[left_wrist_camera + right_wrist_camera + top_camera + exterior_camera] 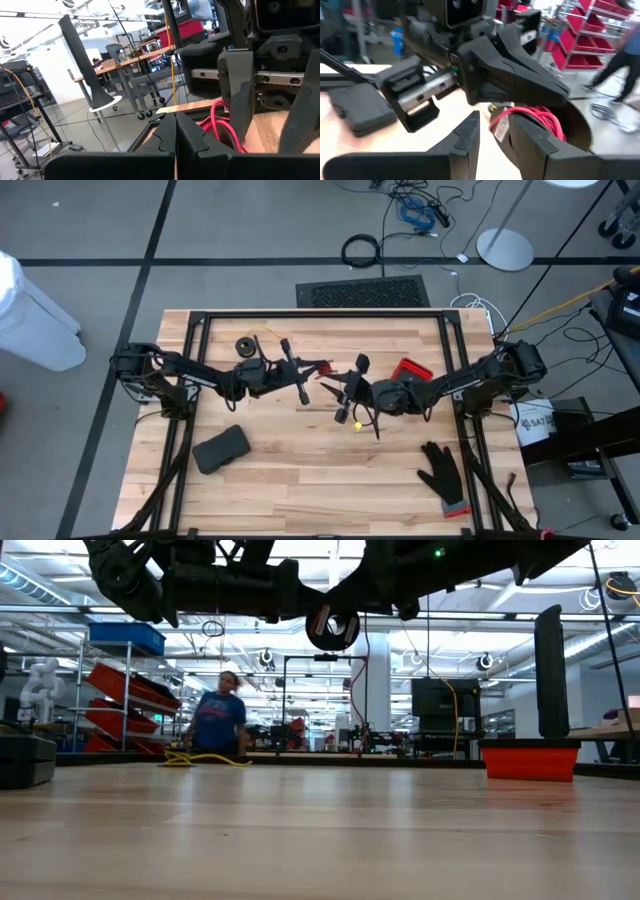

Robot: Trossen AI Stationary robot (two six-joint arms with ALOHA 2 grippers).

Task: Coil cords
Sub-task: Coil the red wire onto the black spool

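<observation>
The red cord [532, 119] is a small coil with a white label, held up over the middle of the table between both grippers. It also shows in the left wrist view [223, 125] and the high view [324, 368]. My right gripper [500, 142] has it against the outside of one finger. My left gripper [175, 137] is shut, and its tips [547, 90] stand right over the coil. A black round spool [332, 628] hangs between the arms. The yellow-tan cord [259, 339] lies on the table's far left beside its black spool [245, 345]. My left gripper's shut fingertips [555, 92] come level from the table's left and sit just over the top of the red coil. I cannot tell whether a strand runs between them. My right gripper has the red coil's label end [501, 127] outside its two fingers, which come level from the table's right. The coil is lifted clear of the table.
A black pouch [220, 448] lies near left, a black glove [443, 473] near right, and a red box [411, 369] on the right behind my right gripper. A black frame [320, 315] runs round the table. A person [219, 720] is in the room beyond.
</observation>
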